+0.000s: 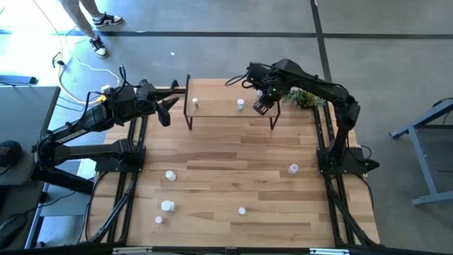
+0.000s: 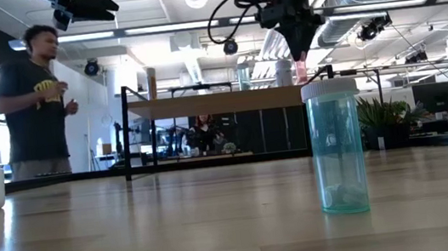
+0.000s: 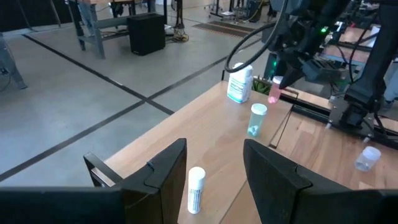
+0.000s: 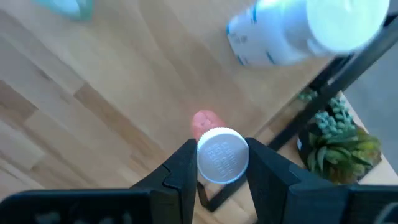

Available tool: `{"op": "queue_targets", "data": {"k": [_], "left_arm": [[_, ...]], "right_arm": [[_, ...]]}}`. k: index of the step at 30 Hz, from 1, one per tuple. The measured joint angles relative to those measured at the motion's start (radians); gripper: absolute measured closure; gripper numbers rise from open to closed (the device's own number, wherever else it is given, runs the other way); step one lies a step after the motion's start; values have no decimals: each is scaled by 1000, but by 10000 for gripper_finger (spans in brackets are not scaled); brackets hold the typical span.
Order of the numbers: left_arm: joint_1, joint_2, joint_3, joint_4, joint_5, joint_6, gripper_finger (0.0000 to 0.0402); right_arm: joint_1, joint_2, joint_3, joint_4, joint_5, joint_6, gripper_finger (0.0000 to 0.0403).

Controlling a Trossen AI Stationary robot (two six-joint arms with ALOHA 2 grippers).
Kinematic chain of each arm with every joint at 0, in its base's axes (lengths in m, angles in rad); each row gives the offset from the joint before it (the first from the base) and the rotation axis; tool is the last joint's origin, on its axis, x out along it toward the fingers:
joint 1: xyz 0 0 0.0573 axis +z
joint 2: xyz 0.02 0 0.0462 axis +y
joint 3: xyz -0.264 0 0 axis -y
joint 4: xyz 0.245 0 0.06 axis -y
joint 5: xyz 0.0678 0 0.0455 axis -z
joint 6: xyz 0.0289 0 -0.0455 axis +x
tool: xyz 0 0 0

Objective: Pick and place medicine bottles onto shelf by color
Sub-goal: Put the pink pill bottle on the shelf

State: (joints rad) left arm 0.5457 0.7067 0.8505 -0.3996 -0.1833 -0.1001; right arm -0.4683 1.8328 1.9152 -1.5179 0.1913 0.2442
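Note:
The shelf (image 1: 226,110) stands at the table's far side. On it stand a small white bottle (image 3: 196,190), a pale teal bottle (image 3: 256,119) and a larger white bottle with a blue label (image 3: 240,83). My right gripper (image 1: 263,103) is over the shelf's right end, shut on a pinkish-red bottle (image 3: 274,91). My left gripper (image 3: 214,180) is open and hovers just left of the shelf's left end, pointing sideways toward it, touching nothing. Several more small bottles stand on the table, among them a teal one (image 2: 336,146) and white ones (image 1: 170,175), (image 1: 167,206). My right gripper holds the pinkish-red bottle by its white cap (image 4: 222,155), pinched between the two fingers (image 4: 180,171). The fingers come from above, pointing down. The bottle hangs upright below them (image 2: 301,69), over the shelf's right end; whether its base touches the board I cannot tell.
A potted plant (image 1: 304,98) sits just right of the shelf. Loose bottles lie at the table's near left (image 1: 158,219), near middle (image 1: 242,210) and right (image 1: 293,168). A person (image 2: 35,101) stands beyond the table's far edge. The table's middle holds bare wood.

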Motion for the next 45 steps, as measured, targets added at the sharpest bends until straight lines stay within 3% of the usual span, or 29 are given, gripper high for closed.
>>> {"op": "queue_targets", "data": {"k": [27, 45], "left_arm": [[0, 0, 0, 2, -14, 0, 253], [0, 0, 0, 2, -14, 0, 253]], "right_arm": [[10, 30, 0, 34, -27, -10, 299], [11, 30, 0, 42, -1, -13, 239]]}}
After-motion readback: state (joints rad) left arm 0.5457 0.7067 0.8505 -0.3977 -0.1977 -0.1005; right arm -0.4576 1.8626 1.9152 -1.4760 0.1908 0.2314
